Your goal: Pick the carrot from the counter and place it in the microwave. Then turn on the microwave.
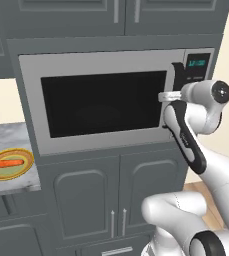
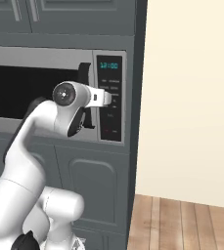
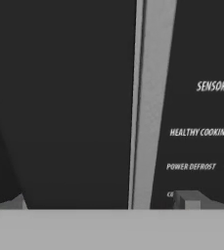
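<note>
We see the marble worktop (image 1: 6, 132) at left, carrot (image 1: 8, 163) on its plate (image 1: 26, 167); the end effector (image 3: 103, 202), spread wide, faces the microwave (image 1: 106, 65) keypad (image 3: 201, 132).

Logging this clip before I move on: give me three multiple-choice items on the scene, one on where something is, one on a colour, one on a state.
1. Where is the carrot?
A. inside the microwave
B. on the plate on the counter
C. between the fingers

2. What colour are the digits on the microwave display?
A. red
B. white
C. cyan

3. How is the microwave door?
A. closed
B. wide open
C. removed

Answers:
1 B: the left base view shows the carrot lying on the plate on the counter, left of the microwave.
2 C: the digits glow cyan in both base views.
3 A: the dark glass sits flush in its frame, and the hand is up at the handle with the gripper open and holding nothing.
</note>
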